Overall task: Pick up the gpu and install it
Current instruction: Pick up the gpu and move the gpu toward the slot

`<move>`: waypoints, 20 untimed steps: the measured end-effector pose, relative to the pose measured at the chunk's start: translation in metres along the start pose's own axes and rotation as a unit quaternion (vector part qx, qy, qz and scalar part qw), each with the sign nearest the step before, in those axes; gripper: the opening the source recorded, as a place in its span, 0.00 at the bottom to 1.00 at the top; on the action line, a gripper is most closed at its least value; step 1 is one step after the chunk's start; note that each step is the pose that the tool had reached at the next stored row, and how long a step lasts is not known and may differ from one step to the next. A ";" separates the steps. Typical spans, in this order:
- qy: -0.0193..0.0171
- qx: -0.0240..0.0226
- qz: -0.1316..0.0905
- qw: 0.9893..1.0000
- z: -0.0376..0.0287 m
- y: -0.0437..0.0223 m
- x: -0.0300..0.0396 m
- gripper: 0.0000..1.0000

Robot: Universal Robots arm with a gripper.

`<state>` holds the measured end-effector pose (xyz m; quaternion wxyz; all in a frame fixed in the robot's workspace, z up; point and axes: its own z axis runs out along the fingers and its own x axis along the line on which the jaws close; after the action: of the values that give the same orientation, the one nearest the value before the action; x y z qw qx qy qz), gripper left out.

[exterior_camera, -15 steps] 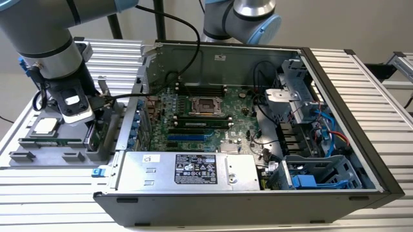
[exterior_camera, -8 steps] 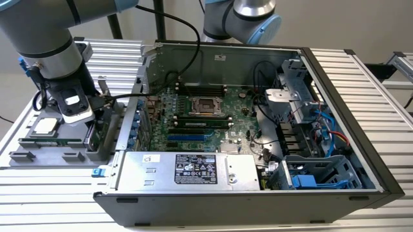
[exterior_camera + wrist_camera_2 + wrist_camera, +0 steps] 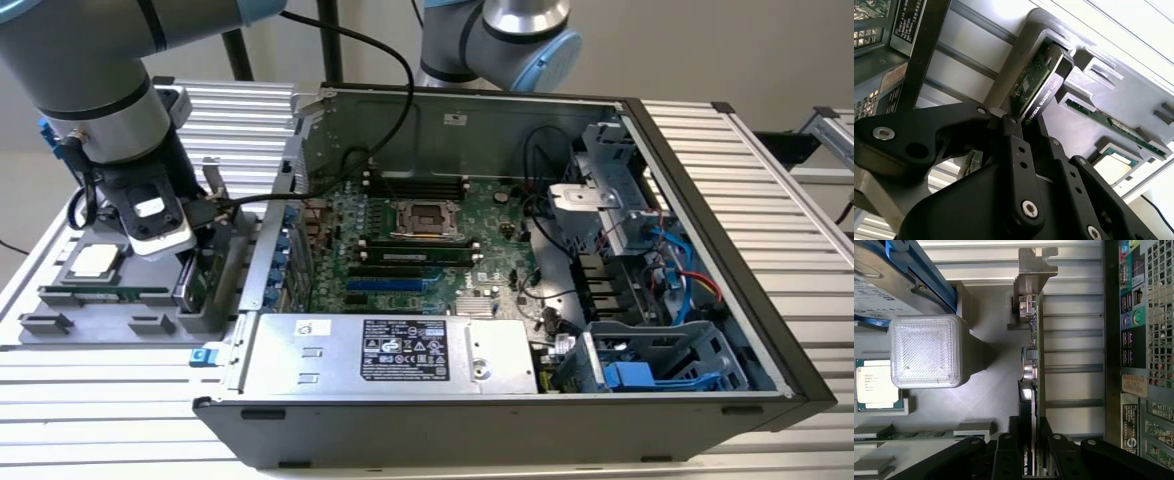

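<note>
Ribbed aluminium is seen across the tabletop (image 3: 94,400); on it an open computer case (image 3: 467,440) is laid on its side, with its motherboard (image 3: 427,240) and power supply (image 3: 387,350) exposed. At the exterior view's left, the grey robot arm (image 3: 94,90) is lowered over a grey parts tray (image 3: 80,325), which is set just beside the case's ported rear wall (image 3: 1139,340).

In the tray, a silver hard drive with a blue frame (image 3: 889,275) is held at one end; a white textured block (image 3: 926,352) is placed between it and the processor (image 3: 876,385). The gpu (image 3: 1035,360) is stood on edge in a slot of the tray, on the side nearest the case; its green board and black cooler are seen edge-on in the first wrist view, and its silver bracket (image 3: 1036,265) is turned away from the camera.

The black pincer (image 3: 1033,440) is closed down to the card's thickness near the middle of the card; one finger is set against the cooler face and the other against the board face, so the gpu is gripped while it is seated in its slot. A long narrow memory stick (image 3: 1114,125) is laid in its own groove next to the processor.
</note>
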<state>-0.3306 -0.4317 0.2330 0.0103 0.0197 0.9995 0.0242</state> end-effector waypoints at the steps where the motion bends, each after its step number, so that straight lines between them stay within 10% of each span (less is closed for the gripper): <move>1: 0.000 0.000 0.000 1.000 0.0000 0.0000 0.0000 0.00; 20: 0.000 0.000 0.000 1.000 0.0004 0.0000 0.0000 0.00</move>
<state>-0.3306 -0.4318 0.2326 0.0103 0.0197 0.9995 0.0242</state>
